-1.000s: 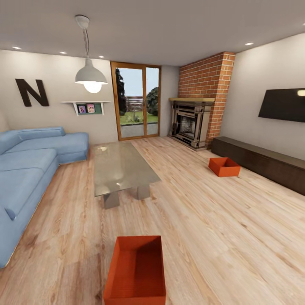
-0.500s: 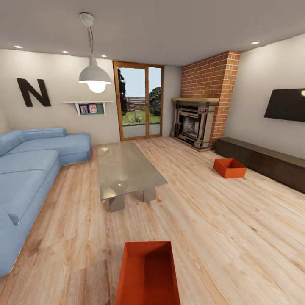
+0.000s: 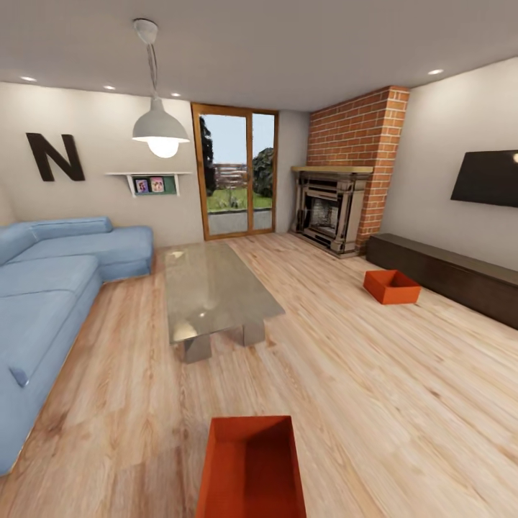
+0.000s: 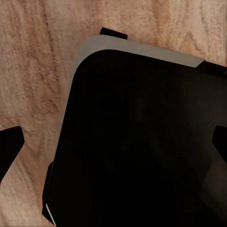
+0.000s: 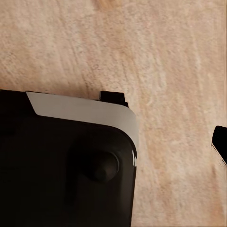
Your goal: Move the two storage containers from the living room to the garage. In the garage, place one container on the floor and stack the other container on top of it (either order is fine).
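Two orange-red open storage containers rest on the light wood-plank floor of the living room. The near container (image 3: 252, 467) lies at the bottom of the head view, cut off by the frame's lower edge. The far container (image 3: 391, 286) sits at the right, just before the dark low cabinet. My left gripper (image 4: 113, 144) hangs open over the robot's black base, its dark fingertips (image 4: 10, 144) wide apart and holding nothing. In the right wrist view, one fingertip (image 5: 220, 144) of my right gripper (image 5: 113, 146) shows far out over bare planks; the other is lost against the black base.
A glass coffee table (image 3: 216, 288) stands mid-room beyond the near container. The blue corner sofa (image 3: 50, 288) lines the left side. A brick fireplace (image 3: 331, 208) and a long dark cabinet (image 3: 446, 277) run along the right wall. A pendant lamp (image 3: 157, 129) hangs overhead.
The whole head view has shifted: the camera turned slightly left and came nearer, so the near container now sits lower and further right in the picture. Neither container itself has moved.
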Motion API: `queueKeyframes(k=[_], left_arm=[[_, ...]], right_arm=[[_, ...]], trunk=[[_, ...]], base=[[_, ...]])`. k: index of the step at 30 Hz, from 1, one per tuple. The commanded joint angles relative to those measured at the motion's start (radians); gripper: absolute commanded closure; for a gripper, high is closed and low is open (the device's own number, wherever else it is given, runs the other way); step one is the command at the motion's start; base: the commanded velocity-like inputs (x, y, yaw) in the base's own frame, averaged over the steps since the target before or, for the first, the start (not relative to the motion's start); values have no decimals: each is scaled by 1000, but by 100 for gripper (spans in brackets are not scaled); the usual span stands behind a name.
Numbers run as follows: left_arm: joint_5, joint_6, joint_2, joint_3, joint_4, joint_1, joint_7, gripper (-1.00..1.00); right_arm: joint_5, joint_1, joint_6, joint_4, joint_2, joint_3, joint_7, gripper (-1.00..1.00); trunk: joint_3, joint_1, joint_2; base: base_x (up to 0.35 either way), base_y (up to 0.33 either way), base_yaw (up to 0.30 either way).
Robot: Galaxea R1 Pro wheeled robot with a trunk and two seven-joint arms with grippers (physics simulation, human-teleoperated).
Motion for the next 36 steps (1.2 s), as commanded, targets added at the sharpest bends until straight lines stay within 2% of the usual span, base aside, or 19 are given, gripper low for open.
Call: queueKeyframes(k=[1,22,36], left_arm=[[4,-1,0,0,0,0,1,-100],[4,-2,-2,1,0,0,2,-100],[5,-2,-5,2,0,0,2,-100]], right_arm=[[5,-1,-4,2,0,5,-3,-100],[6,-1,0,2,0,8,-3,-100],[6,-1,1,2,0,8,-3,-100]], trunk=[[-1,0,0],[-1,0,0],[-1,0,0]], base=[[264,0,0],[90,0,0],[2,94,0]])
